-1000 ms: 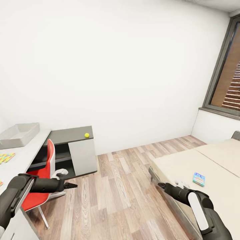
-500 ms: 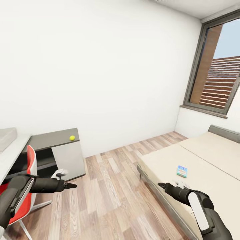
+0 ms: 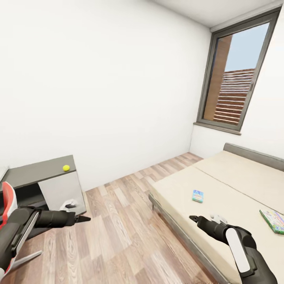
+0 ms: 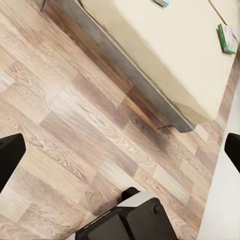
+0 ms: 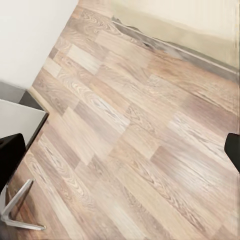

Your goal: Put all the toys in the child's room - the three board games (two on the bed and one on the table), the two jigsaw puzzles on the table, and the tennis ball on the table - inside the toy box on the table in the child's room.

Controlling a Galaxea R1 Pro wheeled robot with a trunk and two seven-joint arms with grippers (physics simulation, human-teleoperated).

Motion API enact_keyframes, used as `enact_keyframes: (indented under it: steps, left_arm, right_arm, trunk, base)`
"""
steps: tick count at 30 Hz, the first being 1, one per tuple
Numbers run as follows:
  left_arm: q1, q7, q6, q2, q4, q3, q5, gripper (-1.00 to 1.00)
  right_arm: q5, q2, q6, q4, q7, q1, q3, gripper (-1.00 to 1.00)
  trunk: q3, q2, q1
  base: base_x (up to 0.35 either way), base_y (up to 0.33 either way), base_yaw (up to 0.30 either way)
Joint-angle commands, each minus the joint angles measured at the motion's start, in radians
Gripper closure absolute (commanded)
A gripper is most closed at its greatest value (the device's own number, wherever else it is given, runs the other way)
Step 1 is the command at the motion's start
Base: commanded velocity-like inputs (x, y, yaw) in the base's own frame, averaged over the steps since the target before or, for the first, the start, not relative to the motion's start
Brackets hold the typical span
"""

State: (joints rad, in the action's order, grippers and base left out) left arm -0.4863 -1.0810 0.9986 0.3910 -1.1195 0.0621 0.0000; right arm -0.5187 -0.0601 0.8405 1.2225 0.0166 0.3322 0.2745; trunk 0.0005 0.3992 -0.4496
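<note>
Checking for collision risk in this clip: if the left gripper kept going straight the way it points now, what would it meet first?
Probably the wood floor: the left gripper is open and empty, and its wrist view looks down at bare planks, with the bed frame farther along. Depth is unclear, so the bed edge cannot be ruled out.

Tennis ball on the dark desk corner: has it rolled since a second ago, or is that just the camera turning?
No. The tennis ball sits at the same spot near the front right of the dark grey corner section; the whole view swung right.
</note>
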Motion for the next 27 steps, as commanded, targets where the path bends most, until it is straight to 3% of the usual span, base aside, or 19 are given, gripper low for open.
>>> enact_keyframes:
  steps: [1,15,27]
  left_arm:
    - [0.000,-0.003,0.008,0.000,0.000,0.005,0.000,-1.00]
    - [0.000,-0.002,0.006,0.000,0.002,0.031,0.000,-1.00]
    - [0.000,-0.001,0.004,0.000,0.004,0.033,0.000,-1.00]
  right_arm:
    - [0.000,0.000,0.005,0.000,0.002,0.001,0.002,-1.00]
    - [0.000,0.003,0.005,-0.003,0.001,0.001,0.004,-1.00]
    - [-0.001,0.003,0.002,-0.055,0.000,0.001,0.007,-1.00]
  trunk:
    - [0.000,0.001,0.000]
    - [0.000,0.001,0.000]
    - [0.000,0.001,0.000]
  base:
    - [0.000,0.000,-0.281]
    - [0.025,0.017,-0.281]
    - [0.187,0.163,-0.281]
